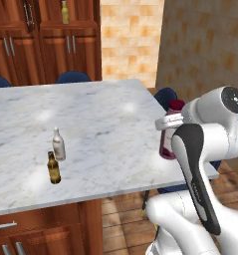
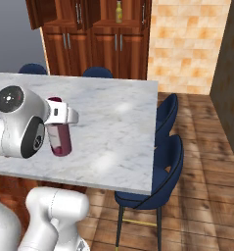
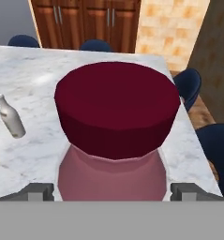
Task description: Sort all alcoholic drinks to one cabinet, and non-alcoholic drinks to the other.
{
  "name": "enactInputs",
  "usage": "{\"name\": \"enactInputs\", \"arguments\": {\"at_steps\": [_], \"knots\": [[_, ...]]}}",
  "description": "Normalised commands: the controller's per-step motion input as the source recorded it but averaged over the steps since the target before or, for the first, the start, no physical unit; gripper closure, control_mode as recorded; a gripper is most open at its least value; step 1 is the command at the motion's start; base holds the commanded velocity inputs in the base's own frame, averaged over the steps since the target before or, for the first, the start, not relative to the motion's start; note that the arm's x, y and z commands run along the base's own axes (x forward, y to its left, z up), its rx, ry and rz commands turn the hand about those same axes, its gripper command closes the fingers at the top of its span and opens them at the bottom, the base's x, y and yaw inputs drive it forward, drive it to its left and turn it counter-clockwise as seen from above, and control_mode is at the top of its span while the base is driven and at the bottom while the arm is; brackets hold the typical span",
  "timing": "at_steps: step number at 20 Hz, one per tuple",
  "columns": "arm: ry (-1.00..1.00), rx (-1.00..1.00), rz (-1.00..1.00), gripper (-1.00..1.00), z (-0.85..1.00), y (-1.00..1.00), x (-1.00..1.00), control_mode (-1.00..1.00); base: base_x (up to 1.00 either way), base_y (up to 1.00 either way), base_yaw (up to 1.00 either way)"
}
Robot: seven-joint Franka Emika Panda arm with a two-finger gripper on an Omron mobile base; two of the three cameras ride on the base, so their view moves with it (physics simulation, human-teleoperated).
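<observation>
Two small bottles, whitish point(image 1: 58, 144) and amber point(image 1: 53, 168), standing at left of centre on the marble surface point(image 1: 105, 114) in the left base view; to be left alone for now. Maroon bottle point(image 1: 169, 134) at right of that view, near the surface's right edge, gripper point(image 3: 112, 191) around it just below its cap. In the hand view, cap large and central, fingers point(image 3: 36, 191) spread wide at bottom left and bottom right, either side of the bottle, nothing held yet. Best done by keeping the bottle centred between the fingers, then closing on the neck or body below, probably firmer than on the smooth cap. Worth lifting vertically, given the edge nearby. Cabinet point(image 1: 51, 45) at upper left, yellow bottle point(image 1: 64, 12) already on its shelf.
</observation>
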Motion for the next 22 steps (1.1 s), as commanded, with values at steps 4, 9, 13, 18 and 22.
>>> {"name": "enactInputs", "arguments": {"at_steps": [4,9,13,18,22], "knots": [[0.05,-0.02,0.00,1.00,0.00,-0.01,-0.29,-1.00,0.00,0.00,0.00],[0.00,-0.01,0.00,1.00,0.00,0.00,-0.11,1.00,-0.71,-0.30,0.00],[0.00,0.00,0.00,1.00,0.00,0.00,0.00,1.00,-0.75,-0.93,0.00],[0.00,0.00,0.00,1.00,0.00,0.00,0.00,1.00,-0.25,-1.00,0.00],[0.00,0.00,0.00,1.00,0.00,0.00,0.00,1.00,0.06,-1.00,0.00]]}}
